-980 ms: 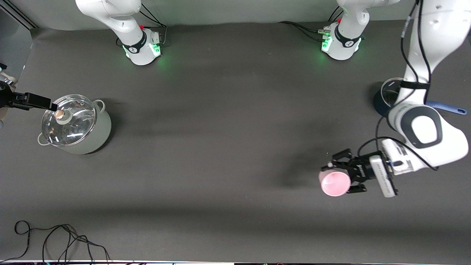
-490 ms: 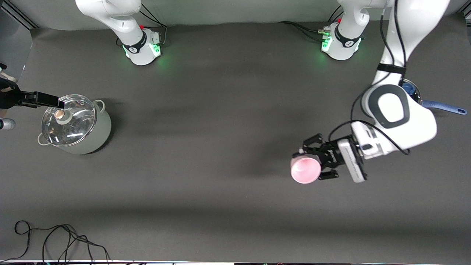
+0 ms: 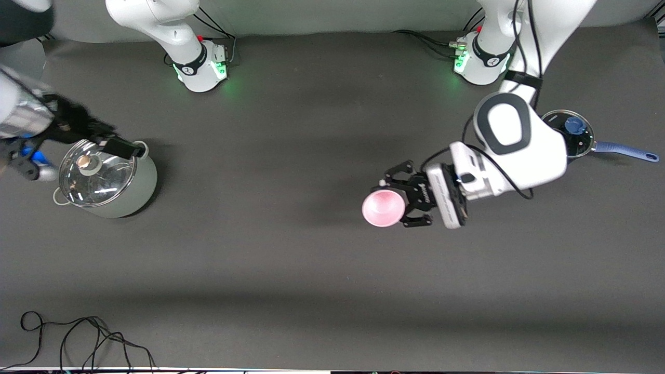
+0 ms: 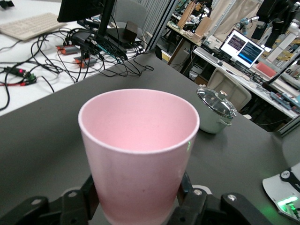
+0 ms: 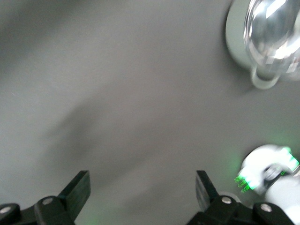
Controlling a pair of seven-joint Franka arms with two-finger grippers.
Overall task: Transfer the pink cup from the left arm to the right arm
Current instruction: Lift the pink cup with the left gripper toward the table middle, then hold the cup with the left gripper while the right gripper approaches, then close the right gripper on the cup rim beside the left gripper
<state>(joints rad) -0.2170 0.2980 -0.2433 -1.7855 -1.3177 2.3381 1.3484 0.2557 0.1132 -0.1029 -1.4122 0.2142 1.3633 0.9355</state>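
— Across the dark grey counter (image 3: 291, 270) I see a matte, bare sheet with a loose black cable (image 3: 83, 337) coiled at the edge nearest the front camera, and both arm bases glowing green along the top of that view.

— Where is the pink cup?

— Up in the air over the middle of the counter. My left gripper (image 3: 400, 201) has its fingers clamped on the pink cup (image 3: 383, 208), low on the cup's body, mouth turned toward the front camera.

— And the other arm?

— My right gripper (image 3: 122, 148) hangs over the grey pot (image 3: 111, 182) with the glass lid, at the right arm's end of the counter. Its fingers (image 5: 77, 187) stand wide apart with nothing between them.

— Anything one view gives that another misses?

— My left wrist view shows the room: desks with a keyboard (image 4: 33, 26), tangled wires, and a lit monitor (image 4: 243, 47). It also shows the cup (image 4: 138, 150) upright in the fingers, with the pot (image 4: 215, 112) small past its rim. The front view alone shows a blue-handled pan (image 3: 597, 141) under a glass lid at the left arm's end. My right wrist view looks straight down on bare counter, with the pot (image 5: 267, 37) at one corner.
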